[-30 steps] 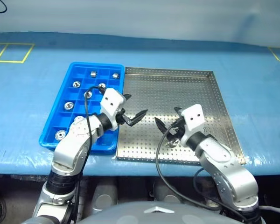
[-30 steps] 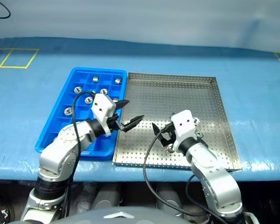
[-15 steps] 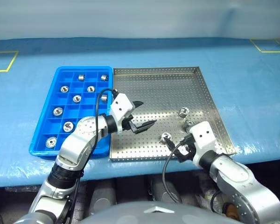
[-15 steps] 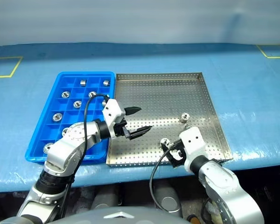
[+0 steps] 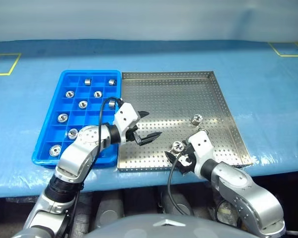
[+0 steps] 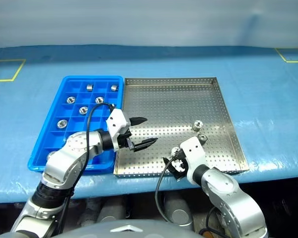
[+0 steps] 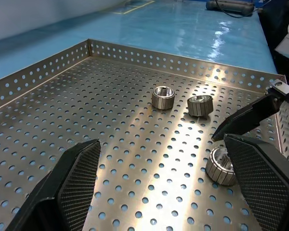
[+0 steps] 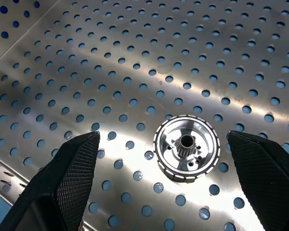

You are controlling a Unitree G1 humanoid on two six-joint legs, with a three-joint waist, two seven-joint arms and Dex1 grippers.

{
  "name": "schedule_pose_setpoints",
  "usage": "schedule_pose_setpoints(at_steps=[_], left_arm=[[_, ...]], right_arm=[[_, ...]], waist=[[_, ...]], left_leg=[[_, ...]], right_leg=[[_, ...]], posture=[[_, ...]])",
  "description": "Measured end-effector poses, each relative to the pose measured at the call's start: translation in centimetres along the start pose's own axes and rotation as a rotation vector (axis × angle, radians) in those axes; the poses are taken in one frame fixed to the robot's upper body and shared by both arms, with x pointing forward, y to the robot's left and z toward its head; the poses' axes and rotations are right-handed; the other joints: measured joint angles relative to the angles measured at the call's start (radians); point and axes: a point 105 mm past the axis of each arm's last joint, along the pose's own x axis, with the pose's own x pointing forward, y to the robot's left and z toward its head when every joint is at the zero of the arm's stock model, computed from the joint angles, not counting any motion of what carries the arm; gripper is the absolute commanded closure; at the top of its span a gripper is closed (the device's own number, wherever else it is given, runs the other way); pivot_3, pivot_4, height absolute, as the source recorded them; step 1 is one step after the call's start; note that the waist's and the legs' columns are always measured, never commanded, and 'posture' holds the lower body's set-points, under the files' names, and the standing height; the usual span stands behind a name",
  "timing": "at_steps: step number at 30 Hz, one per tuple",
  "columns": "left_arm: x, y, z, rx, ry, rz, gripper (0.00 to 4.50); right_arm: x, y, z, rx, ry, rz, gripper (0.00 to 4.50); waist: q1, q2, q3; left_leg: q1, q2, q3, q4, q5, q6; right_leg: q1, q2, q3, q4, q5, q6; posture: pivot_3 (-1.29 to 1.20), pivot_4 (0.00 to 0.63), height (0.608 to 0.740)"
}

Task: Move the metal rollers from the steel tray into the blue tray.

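Note:
The steel tray [image 5: 174, 96] lies on the table with the blue tray [image 5: 92, 72] against its left side. Three metal rollers rest on the steel tray's perforated floor: two close together near the right rim [image 5: 196, 119] [image 6: 202, 138] and one by the front edge [image 5: 177, 145]. My right gripper [image 8: 161, 139] hangs open low over that front roller [image 8: 187, 147], which lies flat between the two fingers, untouched. My left gripper [image 5: 145, 128] is open and empty above the steel tray's left part, pointing right toward the rollers [image 7: 163, 97]. Several rollers [image 5: 82, 104] sit in the blue tray's cells.
Both trays sit near the front edge of a table covered in blue film [image 5: 268, 99]. Yellow tape marks [image 5: 5, 64] lie at the far corners. The steel tray's low rim [image 7: 183, 65] runs around the rollers. The right gripper's finger [image 7: 248, 114] reaches into the left wrist view.
The camera shifted early on. My right gripper sank and drew back and left until the front roller lay between its fingers. The left gripper eased back slightly and stays open.

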Motion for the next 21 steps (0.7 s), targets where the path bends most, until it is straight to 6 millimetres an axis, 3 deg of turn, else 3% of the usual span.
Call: schedule_pose_setpoints(at_steps=[10, 13, 18, 21], left_arm=[[-0.8, -1.7, -0.9, 0.000, 0.055, -0.103, 0.01], [-0.9, -1.9, -0.6, 0.013, 0.050, -0.106, 0.00], [-0.9, -2.0, -0.7, 0.009, 0.052, -0.105, 0.00], [-1.0, -2.0, -0.8, 0.005, 0.054, -0.105, 0.00]], right_arm=[[0.7, -0.3, 0.1, 0.003, -0.008, 0.010, 0.00], [0.8, -0.5, 0.0, 0.003, -0.004, 0.006, 0.60], [0.5, -1.0, -0.4, -0.024, 0.029, -0.007, 2.23], [0.3, -1.2, -0.6, -0.033, 0.043, -0.013, 2.23]], waist=[[0.014, 0.000, 0.000], [0.017, 0.000, 0.000], [0.025, 0.000, 0.000], [0.035, 0.000, 0.000]], left_leg=[[0.000, 0.000, 0.000, 0.000, 0.000, 0.000], [0.000, 0.000, 0.000, 0.000, 0.000, 0.000], [0.000, 0.000, 0.000, 0.000, 0.000, 0.000], [0.000, 0.000, 0.000, -0.001, 0.000, 0.000]], right_leg=[[0.000, 0.000, 0.000, 0.000, 0.000, 0.000], [0.000, 0.000, 0.000, 0.000, 0.000, 0.000], [0.000, 0.000, 0.000, -0.001, 0.000, 0.000], [0.000, 0.000, -0.001, -0.001, 0.000, -0.001]], posture=[[-0.03, 0.150, 0.740], [-0.02, 0.150, 0.740], [-0.02, 0.150, 0.740], [-0.02, 0.150, 0.740]])
